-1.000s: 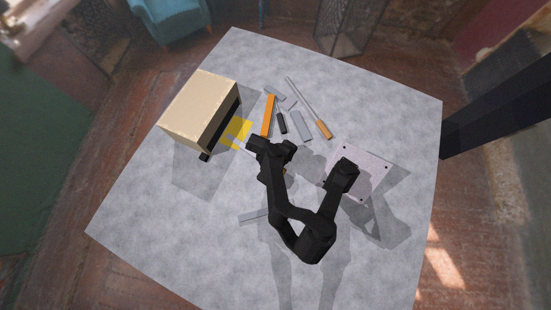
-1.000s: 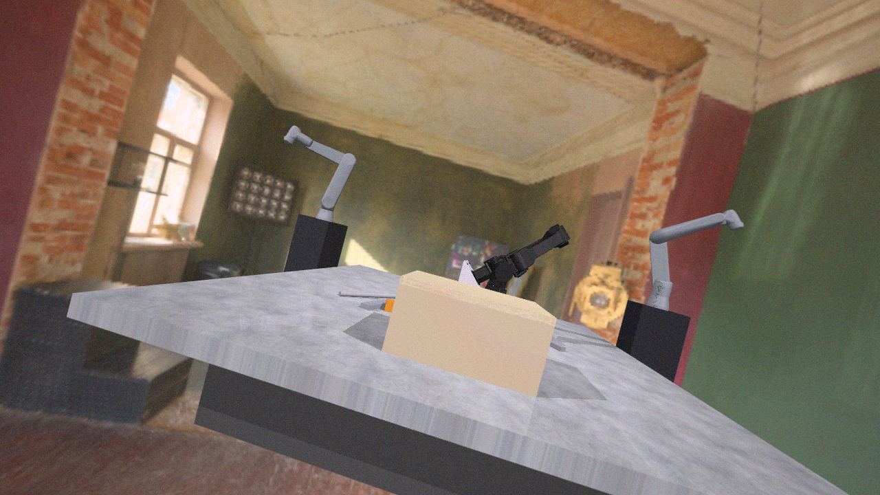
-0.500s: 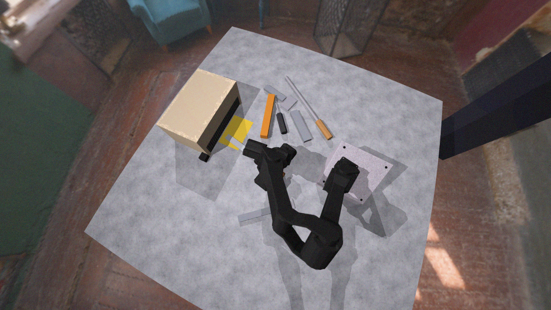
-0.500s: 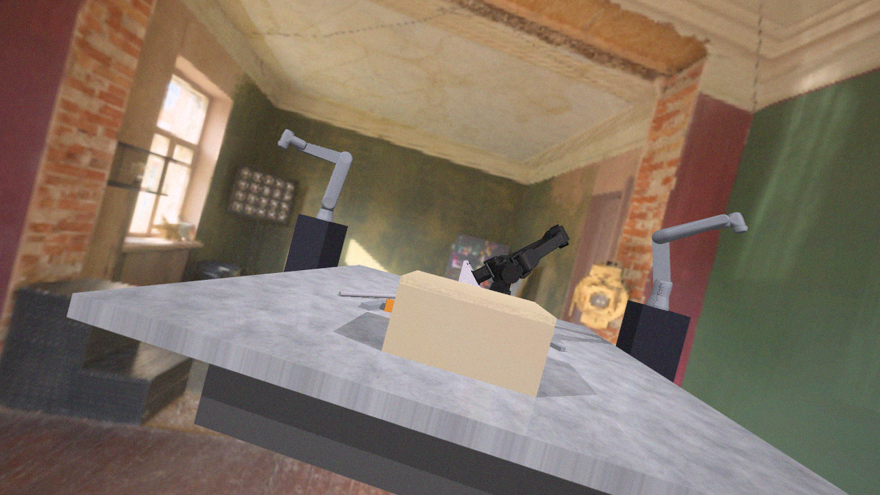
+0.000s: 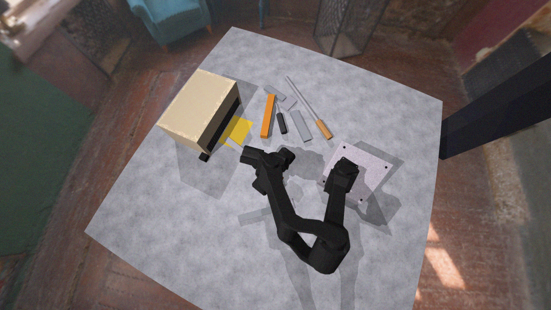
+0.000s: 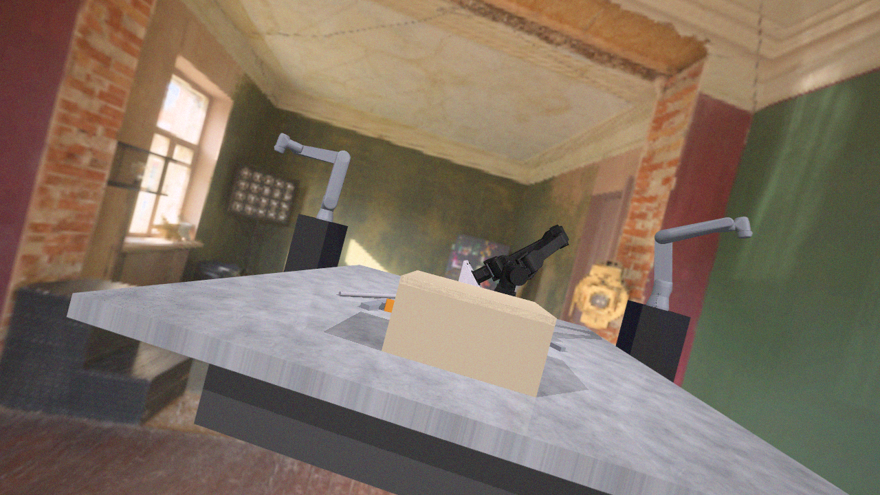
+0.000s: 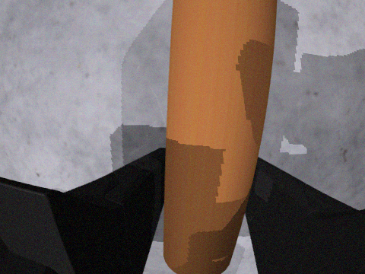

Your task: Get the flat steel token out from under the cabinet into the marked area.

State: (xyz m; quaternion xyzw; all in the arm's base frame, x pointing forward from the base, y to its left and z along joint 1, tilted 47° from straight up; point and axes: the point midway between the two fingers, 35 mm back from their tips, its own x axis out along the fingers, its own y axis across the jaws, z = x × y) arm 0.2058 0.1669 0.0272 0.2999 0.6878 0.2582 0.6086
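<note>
wrist view shows an orange cylindrical handle (image 7: 218,106) pinched between the two dark fingers, which stand partly closed and clamp it near its lower end; the handle runs up and away over the grey table (image 7: 61,56), lifted off the surface with its shadow below. i can't see what is at the handle's far end from here, and the steel token is not visible in any view, so i cannot tell where it lies.

from the top view the gripper (image 5: 248,154) sits just near of the yellow marked area (image 5: 238,129), close to the near right corner of the beige cabinet (image 5: 196,110), whose dark vent slots (image 5: 223,125) face the yellow patch. farther right lie an orange bar (image 5: 267,115), a small dark-handled tool (image 5: 281,123), a grey bar (image 5: 301,125) and a thin rod with an orange grip (image 5: 323,129), all apart from the gripper. a grey strip (image 5: 254,215) lies on the table beside the arm's forearm, and the arm stands on a pale base plate (image 5: 379,165).
</note>
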